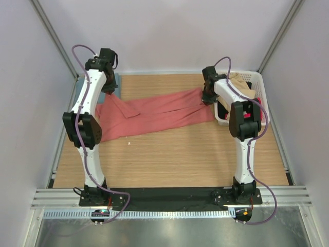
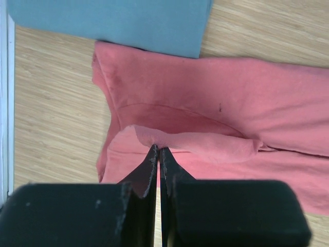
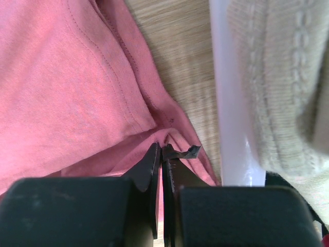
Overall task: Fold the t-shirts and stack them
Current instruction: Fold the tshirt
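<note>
Progress, judged from above: early to middling. Shows red shirt (image 1: pixel 159 116) drawn out long and narrow across table (image 1: pixel 180 159), seemingly doubled lengthwise, one end under left arm (image 1: pixel 85 123), the other under right arm (image 1: pixel 241 123), next to basket (image 1: pixel 258 85). Gives only a sliver of blue shirt (image 1: pixel 116 82) at the far left corner, by the red one's end; cannot tell from here whether folded. Leaves, at a guess, the crosswise folds of the red and the stacking with the blue. Hides both sets of fingertips behind the wrists. Left wrist next: catches left gripper (image 2: pixel 158 150) clenched on a rolled edge of red cloth near the collar, raised well off the layer beneath. Puts blue shirt just beyond, meeting the red's edge, flat and straight-sided, so probably folded, though cut off at the top of the frame. Crops the red shirt on the right as well. Right wrist last: finds right gripper (image 3: pixel 160 149) pinched all but shut on a corner of the red hem, close beside the basket's white wall. Blurs a beige knit (image 3: pixel 277 77) draped over that wall; cannot say what garment. Leaves a ragged dark scrap at the fingertip unexplained, perhaps worn padding.
</note>
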You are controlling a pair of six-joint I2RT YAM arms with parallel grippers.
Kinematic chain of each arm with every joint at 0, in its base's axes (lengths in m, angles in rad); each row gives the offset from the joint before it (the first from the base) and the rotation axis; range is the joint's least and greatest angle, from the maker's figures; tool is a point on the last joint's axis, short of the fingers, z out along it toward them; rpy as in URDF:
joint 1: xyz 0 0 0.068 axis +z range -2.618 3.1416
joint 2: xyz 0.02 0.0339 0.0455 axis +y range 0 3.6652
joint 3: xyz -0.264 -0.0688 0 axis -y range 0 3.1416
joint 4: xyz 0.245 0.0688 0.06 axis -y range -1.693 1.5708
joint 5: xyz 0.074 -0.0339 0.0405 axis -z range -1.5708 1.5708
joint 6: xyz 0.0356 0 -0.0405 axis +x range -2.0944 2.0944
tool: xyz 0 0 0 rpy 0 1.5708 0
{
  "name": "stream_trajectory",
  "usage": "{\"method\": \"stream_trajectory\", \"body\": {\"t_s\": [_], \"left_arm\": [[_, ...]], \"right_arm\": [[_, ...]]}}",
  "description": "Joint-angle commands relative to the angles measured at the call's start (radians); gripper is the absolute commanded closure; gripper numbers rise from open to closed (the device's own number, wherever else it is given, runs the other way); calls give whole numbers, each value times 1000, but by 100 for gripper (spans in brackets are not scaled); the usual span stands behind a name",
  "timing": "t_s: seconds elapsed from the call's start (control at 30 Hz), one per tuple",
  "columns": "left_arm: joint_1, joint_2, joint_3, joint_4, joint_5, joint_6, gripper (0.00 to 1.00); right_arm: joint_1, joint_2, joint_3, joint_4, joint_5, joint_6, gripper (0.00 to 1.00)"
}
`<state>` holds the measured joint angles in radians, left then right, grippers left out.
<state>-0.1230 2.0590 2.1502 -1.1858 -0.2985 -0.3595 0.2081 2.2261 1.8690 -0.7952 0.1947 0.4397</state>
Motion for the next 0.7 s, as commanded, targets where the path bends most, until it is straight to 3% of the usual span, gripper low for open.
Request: {"method": "stream_trajectory", "body": {"t_s": [0.0,0.3,0.37,0.5,0.6,0.67], "left_arm": [[5,27,62,26,27,-4,100],[9,90,77,40,-16,11,100],[11,96,80,43,-31,10,93],[16,118,137,46,-83,17,70],[19,109,163,22,-137,-4,40],[19,44,136,26,-157,-21,29]], "right_arm": [[-13,6,30,11,12,-4,92],[-13,7,36,11,-15,-6,81],[-13,7,50,7,-24,-7,77],[-12,1,96,-18,-40,-9,69],[-4,-16,142,-44,-38,-18,63],[2,-42,163,-62,-32,-33,60]]}}
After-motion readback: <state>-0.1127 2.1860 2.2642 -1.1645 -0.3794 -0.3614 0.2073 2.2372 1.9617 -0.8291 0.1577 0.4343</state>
